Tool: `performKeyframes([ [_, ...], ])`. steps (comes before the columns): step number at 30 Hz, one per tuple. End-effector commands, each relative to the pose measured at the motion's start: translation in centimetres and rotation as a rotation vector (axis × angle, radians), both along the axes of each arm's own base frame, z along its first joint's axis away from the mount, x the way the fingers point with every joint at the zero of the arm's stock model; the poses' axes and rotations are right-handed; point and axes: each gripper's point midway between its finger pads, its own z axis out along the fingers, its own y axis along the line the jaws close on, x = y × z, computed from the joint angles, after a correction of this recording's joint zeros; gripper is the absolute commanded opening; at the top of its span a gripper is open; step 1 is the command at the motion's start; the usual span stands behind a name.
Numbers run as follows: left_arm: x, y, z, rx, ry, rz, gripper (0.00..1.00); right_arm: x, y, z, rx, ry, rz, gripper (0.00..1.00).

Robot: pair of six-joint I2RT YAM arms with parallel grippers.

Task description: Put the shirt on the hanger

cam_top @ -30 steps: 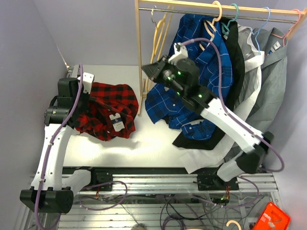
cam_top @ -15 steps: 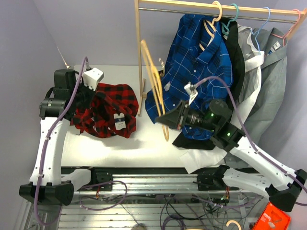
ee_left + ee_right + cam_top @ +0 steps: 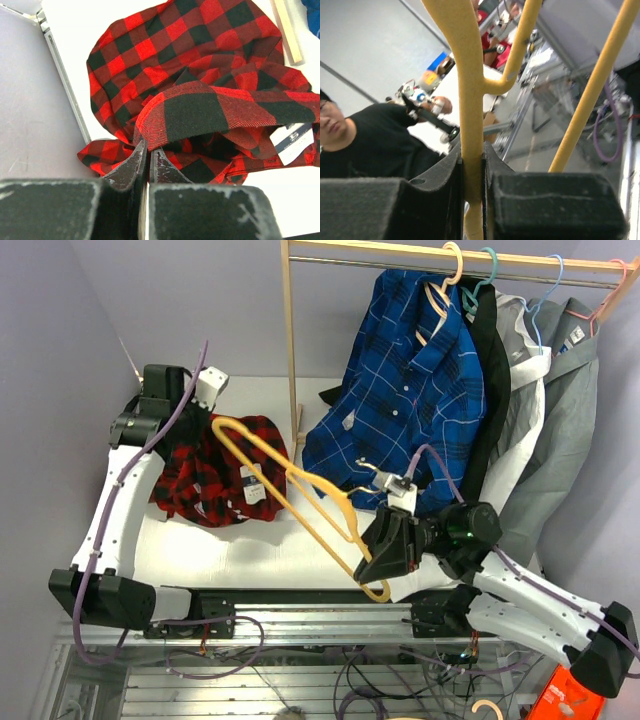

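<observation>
The red-and-black plaid shirt [image 3: 225, 475] lies crumpled on the white table at the left, its white label [image 3: 250, 485] facing up. My left gripper [image 3: 193, 432] is shut on a raised fold at the shirt's back edge. The left wrist view shows the fingertips [image 3: 148, 150] pinching the cloth, with the shirt [image 3: 190, 60] spread beyond them. My right gripper [image 3: 365, 560] is shut on the pale yellow-tan hanger [image 3: 285, 480] near one end. It holds the hanger slanted over the table, with the far end above the shirt. In the right wrist view the hanger's shoulder arm stands clamped in the gripper [image 3: 472, 155].
A wooden rack post [image 3: 290, 360] stands behind the table's middle. A blue plaid shirt [image 3: 410, 390], a grey shirt [image 3: 560, 410], a teal hanger [image 3: 485, 265] and a pink hanger [image 3: 612, 285] hang on the rail at the right. A person [image 3: 365, 140] shows in the right wrist view.
My right arm has swung the hanger down from the rack to the front and laid it slanting towards the shirt. My left gripper has moved back and up, still holding the shirt.
</observation>
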Motion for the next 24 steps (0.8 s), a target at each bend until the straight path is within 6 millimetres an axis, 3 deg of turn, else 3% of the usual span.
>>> performKeyframes([
  [1,0.6,-1.2,3.1,-0.019,-0.098,0.018,0.07,-1.9,-0.9,-3.1,-0.04,0.049,0.128,0.0],
  [5,0.1,-2.2,3.0,-0.019,-0.07,-0.007,0.07,-0.6,0.5,-7.5,-0.106,0.082,0.072,0.0],
  [9,-0.6,-2.2,3.3,-0.021,-0.074,-0.009,0.07,1.3,2.2,-9.9,-0.17,0.058,0.005,0.0],
  [18,-2.8,-2.3,3.3,-0.025,-0.052,-0.049,0.07,3.3,4.1,-10.3,-0.152,0.047,-0.022,0.0],
  [24,-5.9,-3.0,3.2,-0.055,-0.027,-0.127,0.07,5.2,5.6,-10.7,-0.136,0.066,-0.037,0.0],
])
